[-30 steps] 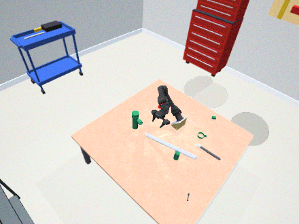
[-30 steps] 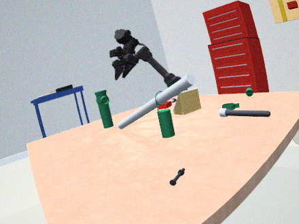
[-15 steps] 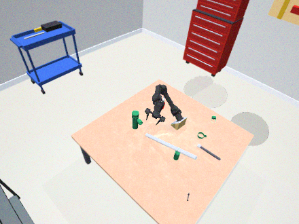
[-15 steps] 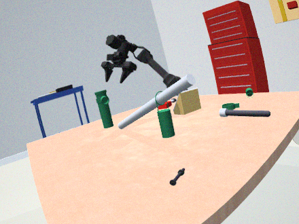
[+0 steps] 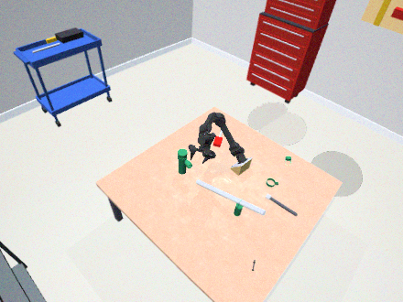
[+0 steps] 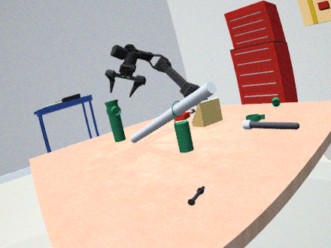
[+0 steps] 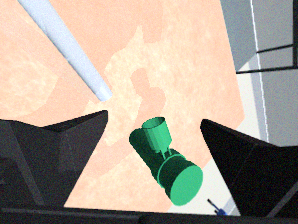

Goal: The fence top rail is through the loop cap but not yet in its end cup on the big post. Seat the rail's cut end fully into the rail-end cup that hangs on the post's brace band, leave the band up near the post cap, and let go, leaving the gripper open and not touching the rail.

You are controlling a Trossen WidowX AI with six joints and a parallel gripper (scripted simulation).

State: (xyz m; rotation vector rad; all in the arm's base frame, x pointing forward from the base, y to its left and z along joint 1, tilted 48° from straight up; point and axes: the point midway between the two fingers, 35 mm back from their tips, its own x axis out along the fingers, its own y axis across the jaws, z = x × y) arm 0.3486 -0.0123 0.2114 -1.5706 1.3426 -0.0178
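Observation:
The big green post [image 5: 182, 167] [image 6: 118, 129] [image 7: 186, 186] stands upright. Its rail-end cup [image 5: 188, 164] [image 6: 116, 110] [image 7: 159, 136] is high, just below the post cap, with its open mouth showing in the wrist view. The pale rail [image 5: 224, 194] [image 6: 158, 122] [image 7: 65, 50] passes through the thin loop [image 6: 172, 108] above the short green post [image 5: 237, 210] [image 6: 184, 137]. It slopes down toward the big post, its low end outside the cup, near the table. My gripper [image 5: 198, 160] [image 6: 121, 94] [image 7: 155, 118] is open and empty, above the big post and touching neither post nor rail.
A tan wedge block [image 5: 241, 168] [image 6: 209, 113] is by the arm's base, with a red object [image 5: 218, 142] [image 6: 182, 116] nearby. A dark rod [image 5: 283, 206] [image 6: 276, 125], a green ring clamp [image 5: 271, 186] and a small green cap [image 5: 288, 159] [image 6: 275, 101] lie right. A bolt [image 5: 254, 265] [image 6: 196, 195] lies in front.

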